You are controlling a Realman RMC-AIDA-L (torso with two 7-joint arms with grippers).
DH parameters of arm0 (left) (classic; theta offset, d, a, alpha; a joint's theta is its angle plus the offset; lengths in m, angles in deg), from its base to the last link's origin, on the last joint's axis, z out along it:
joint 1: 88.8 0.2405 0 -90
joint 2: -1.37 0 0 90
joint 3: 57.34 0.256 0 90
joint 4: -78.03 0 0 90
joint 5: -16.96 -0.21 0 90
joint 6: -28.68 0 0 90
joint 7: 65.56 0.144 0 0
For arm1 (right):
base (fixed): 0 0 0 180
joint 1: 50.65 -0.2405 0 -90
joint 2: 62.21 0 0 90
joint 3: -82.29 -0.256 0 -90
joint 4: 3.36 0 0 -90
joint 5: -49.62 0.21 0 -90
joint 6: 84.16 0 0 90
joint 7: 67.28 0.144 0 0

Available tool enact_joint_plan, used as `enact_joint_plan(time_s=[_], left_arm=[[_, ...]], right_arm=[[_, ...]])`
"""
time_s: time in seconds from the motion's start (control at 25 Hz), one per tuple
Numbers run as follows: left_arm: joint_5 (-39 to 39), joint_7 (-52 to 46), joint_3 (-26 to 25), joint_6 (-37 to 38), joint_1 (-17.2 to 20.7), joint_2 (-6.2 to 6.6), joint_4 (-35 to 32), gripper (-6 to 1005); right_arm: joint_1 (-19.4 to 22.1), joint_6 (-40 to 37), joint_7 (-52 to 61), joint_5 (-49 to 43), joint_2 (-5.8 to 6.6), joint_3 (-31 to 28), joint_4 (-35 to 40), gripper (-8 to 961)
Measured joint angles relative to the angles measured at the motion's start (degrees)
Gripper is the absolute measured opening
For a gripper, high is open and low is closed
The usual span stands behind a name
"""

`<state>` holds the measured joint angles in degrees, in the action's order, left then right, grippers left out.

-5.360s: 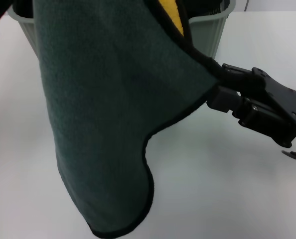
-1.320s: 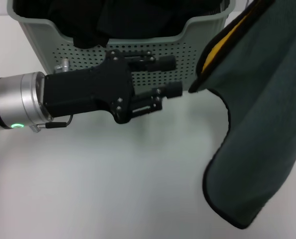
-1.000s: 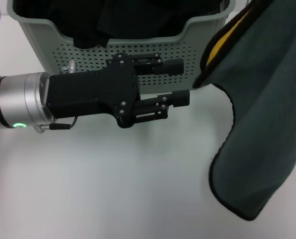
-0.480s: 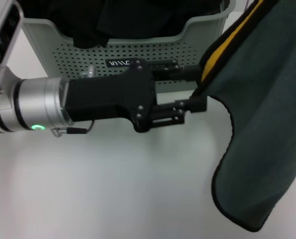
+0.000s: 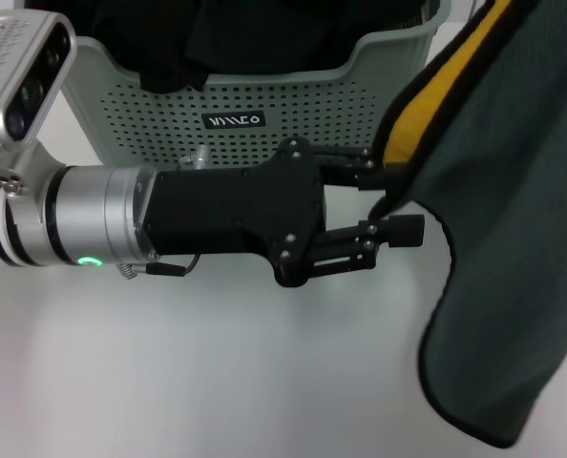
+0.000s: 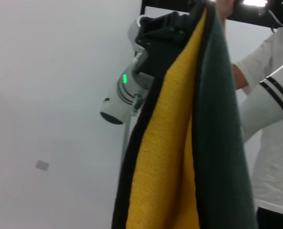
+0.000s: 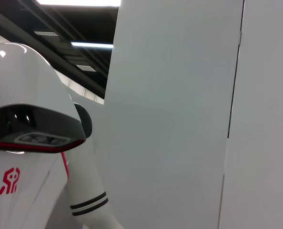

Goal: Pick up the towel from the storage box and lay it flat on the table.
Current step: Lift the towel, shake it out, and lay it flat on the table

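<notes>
One towel [image 5: 513,219] counted, one storage box [image 5: 293,100] with one dark label [image 5: 233,120], one table [image 5: 169,372], one black fabric [image 5: 255,33] noted, two grippers recorded, left gripper [image 5: 384,200], right gripper [image 6: 167,26]

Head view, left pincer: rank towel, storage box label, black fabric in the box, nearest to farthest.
From the left pincer:
1. towel, hanging on the right, its black edge between the fingertips.
2. label, on the storage box front wall behind the pincer.
3. black fabric, inside the box, farthest back.

Black left gripper [image 5: 390,200] on silver, green-lit wrist
</notes>
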<state>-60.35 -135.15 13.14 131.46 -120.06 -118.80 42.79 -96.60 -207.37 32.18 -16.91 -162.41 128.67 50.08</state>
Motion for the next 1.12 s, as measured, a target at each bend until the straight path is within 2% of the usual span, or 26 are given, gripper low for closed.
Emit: enact_joint_plan(time_s=[0.08,0.28,0.52,0.96,1.12], left_arm=[[-0.05,0.74,0.04,0.93,0.00,0.07,0.00,533],[0.31,1.19,-0.24,1.67,0.13,0.13,0.00,303],[-0.40,1.02,0.49,1.45,-0.24,0.10,0.00,76],[0.58,3.89,0.47,-2.18,0.39,-0.28,2.01,43],[1.83,5.55,0.51,-3.63,0.42,-0.34,3.74,150]], right_arm=[[0.06,0.00,-0.01,0.00,0.00,-0.13,0.00,66],[0.23,0.00,-0.15,0.00,0.16,-0.28,0.00,69],[0.25,-0.01,-0.25,0.71,0.34,-0.30,0.06,72],[0.50,-0.01,-0.62,2.02,0.48,-0.24,-0.03,78],[0.60,0.03,-0.64,2.35,0.48,-0.24,-0.03,80]])
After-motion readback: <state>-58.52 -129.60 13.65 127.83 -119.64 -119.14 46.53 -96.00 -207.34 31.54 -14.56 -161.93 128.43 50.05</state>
